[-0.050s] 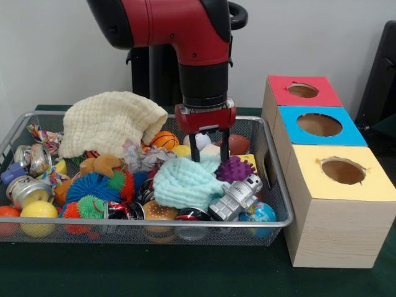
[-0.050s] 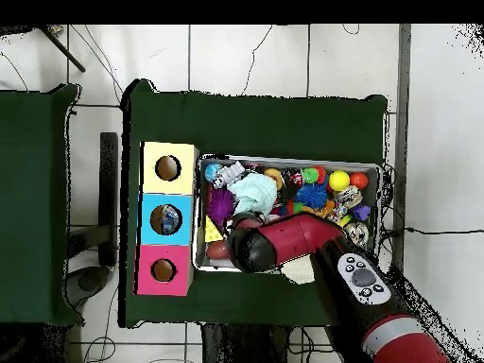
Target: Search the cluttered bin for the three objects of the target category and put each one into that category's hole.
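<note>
1. Wire bin (image 1: 279,218): we log one mesh basket on the green table, with three hole-topped boxes along one of its short sides, red box (image 1: 301,91), blue box (image 1: 320,125) and yellow box (image 1: 344,171). The target category is not marked, so we cannot say which items are wanted.
2. Cream cloth (image 1: 111,120): heaped at the bin's far edge toward the corner away from the boxes. We judge it soft and light, and it may hide things; pinch a raised fold.
3. Mint cloth (image 1: 185,182): middle of the bin toward the near edge. Limp and likely to snag neighbours; take it at the crest.
4. Silver robot toy (image 1: 236,197): near edge at the box-side corner, lying tilted against the mint cloth. Rigid and probably smooth; grip across the torso.
5. Purple spiky ball (image 1: 234,168): just beside the mint cloth. Squashy and grippy; close across its middle.
6. Mini basketball (image 1: 164,140): at the cream cloth's edge. Light but may roll; grip at its widest.
7. Gripper (image 1: 210,151): fingers parted and holding nothing, tips down among the items just behind the mint cloth and purple ball.
</note>
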